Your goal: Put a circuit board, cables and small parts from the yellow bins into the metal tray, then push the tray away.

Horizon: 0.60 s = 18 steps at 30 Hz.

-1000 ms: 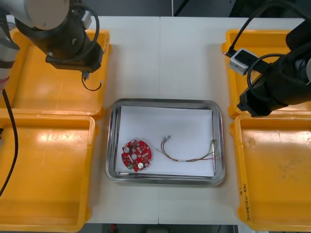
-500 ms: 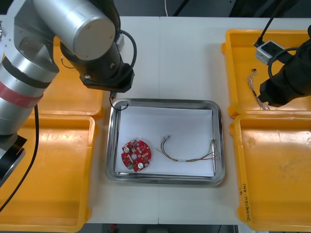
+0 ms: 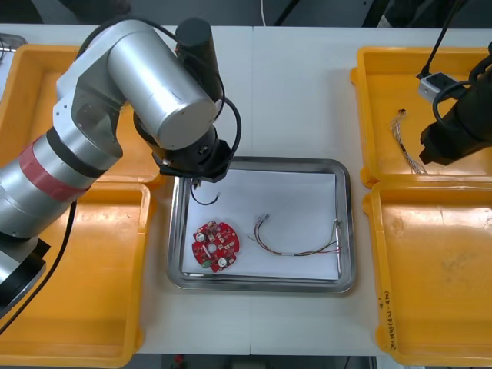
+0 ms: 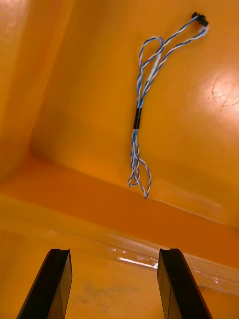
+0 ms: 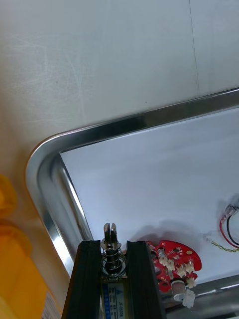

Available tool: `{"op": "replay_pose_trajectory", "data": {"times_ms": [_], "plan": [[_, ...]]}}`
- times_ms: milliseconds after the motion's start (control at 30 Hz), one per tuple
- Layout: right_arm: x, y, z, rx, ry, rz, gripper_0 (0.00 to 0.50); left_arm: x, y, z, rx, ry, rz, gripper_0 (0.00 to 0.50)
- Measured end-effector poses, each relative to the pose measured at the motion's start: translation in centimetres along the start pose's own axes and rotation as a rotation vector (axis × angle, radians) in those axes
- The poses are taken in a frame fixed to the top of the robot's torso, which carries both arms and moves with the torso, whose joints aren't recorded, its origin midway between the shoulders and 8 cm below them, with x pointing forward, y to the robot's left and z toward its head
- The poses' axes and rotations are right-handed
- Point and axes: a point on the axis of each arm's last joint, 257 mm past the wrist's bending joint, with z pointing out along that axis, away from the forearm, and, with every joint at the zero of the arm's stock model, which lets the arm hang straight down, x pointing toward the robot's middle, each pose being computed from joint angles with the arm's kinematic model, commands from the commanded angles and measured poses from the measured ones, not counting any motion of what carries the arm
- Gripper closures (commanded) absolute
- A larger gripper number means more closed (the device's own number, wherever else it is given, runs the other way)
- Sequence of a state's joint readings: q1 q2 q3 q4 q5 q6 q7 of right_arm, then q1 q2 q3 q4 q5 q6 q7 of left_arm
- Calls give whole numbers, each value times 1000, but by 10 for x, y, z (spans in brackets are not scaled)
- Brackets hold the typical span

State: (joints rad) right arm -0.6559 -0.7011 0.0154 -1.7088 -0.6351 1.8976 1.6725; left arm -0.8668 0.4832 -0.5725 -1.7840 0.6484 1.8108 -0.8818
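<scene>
— What moved?
— My left gripper (image 3: 201,183) came over the tray's (image 3: 261,161) far left corner, clamped on a part (image 5: 110,235).
— What remains?
— Board (image 3: 216,246) and one cable (image 3: 292,253) lie inside. My right gripper (image 4: 114,259), fingers apart, is above the blue-white cable (image 4: 138,118). Then the push.

Bins (image 3: 69,307): yellow. Tray (image 3: 261,161): shiny rim, white inside. Circuit board (image 3: 216,246): red. Twisted cable (image 4: 138,118): blue and white, black band. Looped cable (image 3: 203,203): black.
</scene>
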Motion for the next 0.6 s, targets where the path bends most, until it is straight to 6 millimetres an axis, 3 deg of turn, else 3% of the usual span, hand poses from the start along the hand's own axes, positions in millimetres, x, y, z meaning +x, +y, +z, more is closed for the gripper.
{"op": "replay_pose_trajectory", "data": {"times_ms": [333, 600], "plan": [[-49, -15, 6, 5, -77, 61, 0, 3, -1, 30, -22, -7, 11, 500], [-62, -17, 24, -7, -112, 37, 0, 5, 1, 48, -39, -20, 18, 500]]}}
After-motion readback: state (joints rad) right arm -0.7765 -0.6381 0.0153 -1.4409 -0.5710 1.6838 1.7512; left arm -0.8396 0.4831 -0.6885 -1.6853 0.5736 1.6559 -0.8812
